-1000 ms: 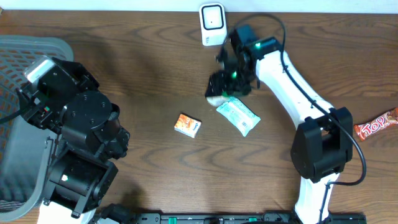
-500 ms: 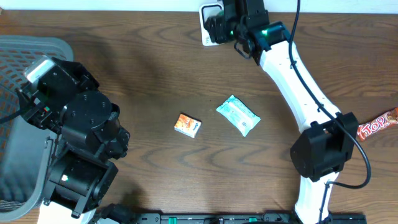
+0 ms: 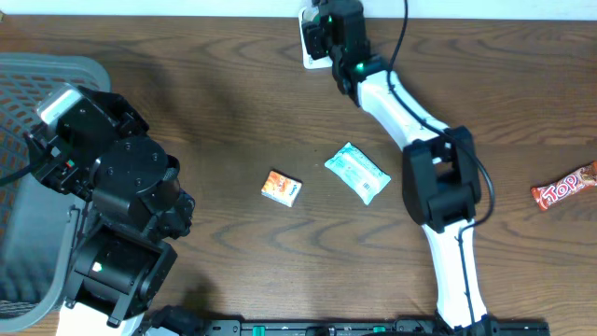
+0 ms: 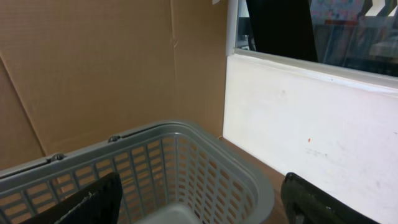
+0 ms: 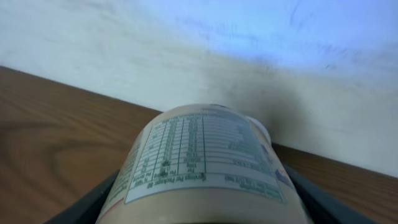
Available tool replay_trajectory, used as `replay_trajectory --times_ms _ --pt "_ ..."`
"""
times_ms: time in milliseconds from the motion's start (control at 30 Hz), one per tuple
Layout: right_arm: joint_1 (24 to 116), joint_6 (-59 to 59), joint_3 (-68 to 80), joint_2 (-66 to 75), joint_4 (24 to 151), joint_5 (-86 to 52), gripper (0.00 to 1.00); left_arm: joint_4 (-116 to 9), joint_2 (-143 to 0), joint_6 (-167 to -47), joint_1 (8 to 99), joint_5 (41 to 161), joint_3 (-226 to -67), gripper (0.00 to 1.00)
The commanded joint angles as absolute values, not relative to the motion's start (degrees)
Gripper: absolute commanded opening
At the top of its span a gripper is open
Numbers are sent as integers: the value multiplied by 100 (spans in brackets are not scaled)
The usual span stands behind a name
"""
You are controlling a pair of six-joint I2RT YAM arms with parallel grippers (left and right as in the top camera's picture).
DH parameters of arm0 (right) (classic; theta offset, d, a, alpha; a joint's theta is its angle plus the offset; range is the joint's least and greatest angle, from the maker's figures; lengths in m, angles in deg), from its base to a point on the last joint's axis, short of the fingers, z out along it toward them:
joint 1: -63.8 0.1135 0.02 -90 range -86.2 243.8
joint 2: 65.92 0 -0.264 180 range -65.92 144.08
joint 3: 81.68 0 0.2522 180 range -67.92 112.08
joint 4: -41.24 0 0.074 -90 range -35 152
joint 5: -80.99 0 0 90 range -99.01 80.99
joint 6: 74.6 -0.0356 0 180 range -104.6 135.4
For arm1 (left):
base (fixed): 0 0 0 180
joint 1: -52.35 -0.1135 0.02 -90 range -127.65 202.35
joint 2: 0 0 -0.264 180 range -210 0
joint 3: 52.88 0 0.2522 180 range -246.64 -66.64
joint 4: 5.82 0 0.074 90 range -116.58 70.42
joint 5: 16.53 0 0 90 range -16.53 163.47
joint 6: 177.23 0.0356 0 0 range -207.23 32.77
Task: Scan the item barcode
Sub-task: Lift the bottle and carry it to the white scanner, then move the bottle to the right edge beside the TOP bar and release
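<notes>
In the right wrist view my right gripper [image 5: 208, 208] is shut on the item [image 5: 205, 155], a beige rounded container with a printed nutrition table facing the camera. It hangs above the brown table near the white back wall. From overhead, the right gripper [image 3: 334, 26] sits at the table's far edge, right against the white scanner [image 3: 309, 54]; the item is hidden under it there. My left gripper [image 4: 199, 202] stands open over the grey basket [image 4: 186, 132], nothing between its fingers.
A small orange box [image 3: 282, 188] and a teal packet [image 3: 357, 174] lie mid-table. A red Top candy bar [image 3: 565, 187] lies at the right edge. The grey basket [image 3: 56, 75] fills the left side, with the bulky left arm [image 3: 121, 196] beside it.
My right arm has carried the item from beside the teal packet up to the scanner at the back edge. The left arm has not moved.
</notes>
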State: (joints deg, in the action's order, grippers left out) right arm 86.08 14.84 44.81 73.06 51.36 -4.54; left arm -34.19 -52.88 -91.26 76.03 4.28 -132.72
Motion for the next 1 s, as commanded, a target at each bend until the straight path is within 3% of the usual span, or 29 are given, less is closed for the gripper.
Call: replay_trajectory --times_ms 0,300,433,733,967 --pt "8560 1587 4555 7365 4616 -139 43 -3413 -5284 -9049 7577 336 -13274 82" --pt "8558 1589 4555 7480 4258 -135 44 -3413 -5284 -9049 7577 336 -13274 82" --pt "8549 1369 4555 7271 4714 -177 45 -3413 -5284 -9049 7577 336 -13274 82" --pt "8191 1174 4555 5459 8218 -126 47 -3413 -5284 -9049 7577 336 -13274 82" --pt "6932 324 4555 4794 10705 97 47 -3413 -5284 -9049 7577 336 -13274 82"
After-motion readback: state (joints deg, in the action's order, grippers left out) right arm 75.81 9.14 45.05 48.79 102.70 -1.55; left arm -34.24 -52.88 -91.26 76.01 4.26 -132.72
